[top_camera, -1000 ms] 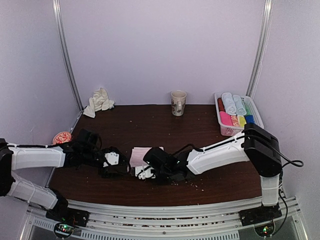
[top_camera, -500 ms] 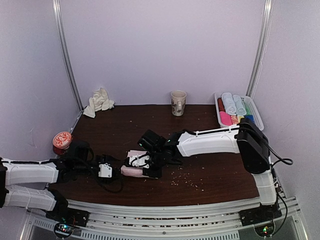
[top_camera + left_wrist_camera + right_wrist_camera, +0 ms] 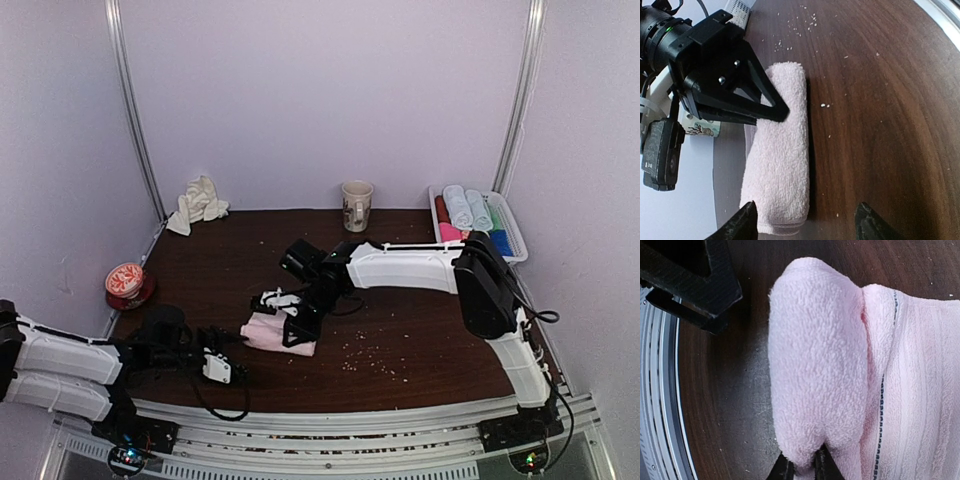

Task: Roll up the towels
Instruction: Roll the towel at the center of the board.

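Pulled back toward the near edge, left gripper gapes empty while right gripper pinches a fold of the pink towel.

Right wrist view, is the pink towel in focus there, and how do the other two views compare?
Right wrist: the towel fills the middle and right of the frame, fibres sharp, evenly lit, no glare. Left wrist: towel and table grain crisp, wood paler toward the top. Top: softer, low in detail, table dark, towel small.
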### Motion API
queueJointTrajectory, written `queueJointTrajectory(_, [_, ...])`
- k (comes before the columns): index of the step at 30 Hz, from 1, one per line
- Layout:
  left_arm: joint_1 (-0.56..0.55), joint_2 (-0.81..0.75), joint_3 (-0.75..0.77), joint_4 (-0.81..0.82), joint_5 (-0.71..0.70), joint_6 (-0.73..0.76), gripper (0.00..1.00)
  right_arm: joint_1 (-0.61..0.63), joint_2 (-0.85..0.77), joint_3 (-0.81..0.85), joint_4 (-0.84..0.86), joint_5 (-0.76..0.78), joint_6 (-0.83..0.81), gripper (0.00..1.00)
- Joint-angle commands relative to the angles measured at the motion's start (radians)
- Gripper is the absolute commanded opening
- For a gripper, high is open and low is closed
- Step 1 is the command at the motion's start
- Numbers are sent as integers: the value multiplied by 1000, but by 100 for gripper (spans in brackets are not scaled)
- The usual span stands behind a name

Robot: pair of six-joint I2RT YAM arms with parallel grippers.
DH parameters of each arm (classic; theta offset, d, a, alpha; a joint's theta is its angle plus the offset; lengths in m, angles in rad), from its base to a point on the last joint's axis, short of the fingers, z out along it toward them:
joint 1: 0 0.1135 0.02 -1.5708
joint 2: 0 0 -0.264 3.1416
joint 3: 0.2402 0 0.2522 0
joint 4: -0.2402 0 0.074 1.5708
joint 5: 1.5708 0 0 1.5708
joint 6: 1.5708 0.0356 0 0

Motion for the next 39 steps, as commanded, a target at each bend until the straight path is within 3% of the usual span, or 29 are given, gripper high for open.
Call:
queueJointTrajectory(1, [-32, 91, 8, 208, -114, 3, 66, -20, 70, 22, -111, -105, 39, 13])
queueJointTrajectory(15, [-68, 231, 53, 338, -171, 0, 66, -42, 114, 87, -185, -202, 5, 13])
queueJointTrajectory(23, [-87, 291, 71, 345, -195, 40, 57, -47, 112, 79, -200, -220, -18, 13])
queueJointTrajectory(27, [-93, 304, 76, 330, -205, 40, 40, -53, 112, 79, -198, -234, -21, 13])
queueJointTrajectory(32, [-97, 332, 104, 267, -221, 43, 28, -56, 109, 81, -198, -241, -26, 13])
queueJointTrajectory(37, [-97, 327, 157, 118, -199, 1, 0, -56, 87, 63, -184, -224, -33, 19])
queueJointTrajectory(39, [-97, 316, 182, 43, -178, -12, 0, -56, 67, 41, -165, -212, -30, 25])
